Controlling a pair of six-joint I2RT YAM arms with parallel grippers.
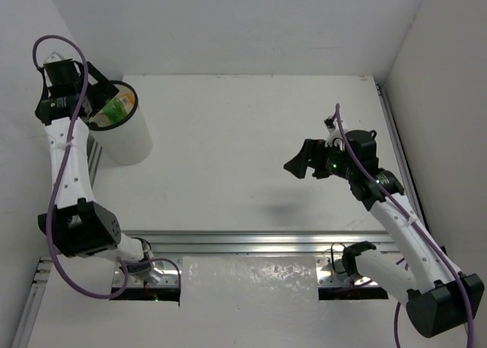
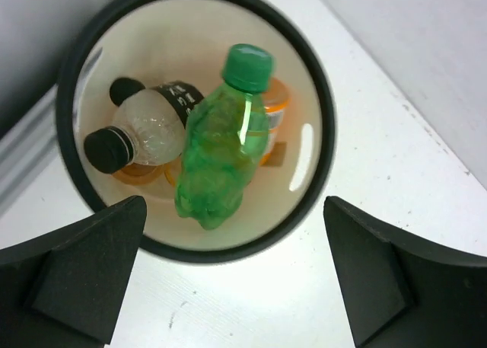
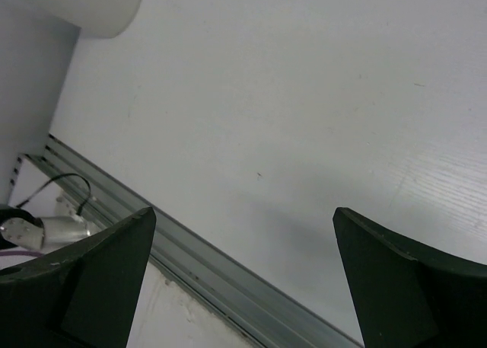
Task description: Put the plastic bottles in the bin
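The white bin [image 1: 129, 142] with a black rim stands at the table's far left. In the left wrist view I look down into the bin [image 2: 325, 135]. Inside lie a green bottle [image 2: 221, 146] on top, two clear bottles with black caps [image 2: 144, 127] and orange bottles [image 2: 275, 113] underneath. The green bottle [image 1: 114, 110] also shows in the top view. My left gripper [image 1: 97, 97] hovers just above the bin's rim, open and empty [image 2: 234, 211]. My right gripper [image 1: 303, 161] is open and empty [image 3: 243, 211], held above bare table on the right. A yellow-capped bottle is not visible.
An aluminium rail [image 1: 266, 241] runs along the table's near edge and also shows in the right wrist view [image 3: 228, 279]. White walls close in the left, back and right sides. The bin's side [image 3: 91, 9] shows far off in the right wrist view.
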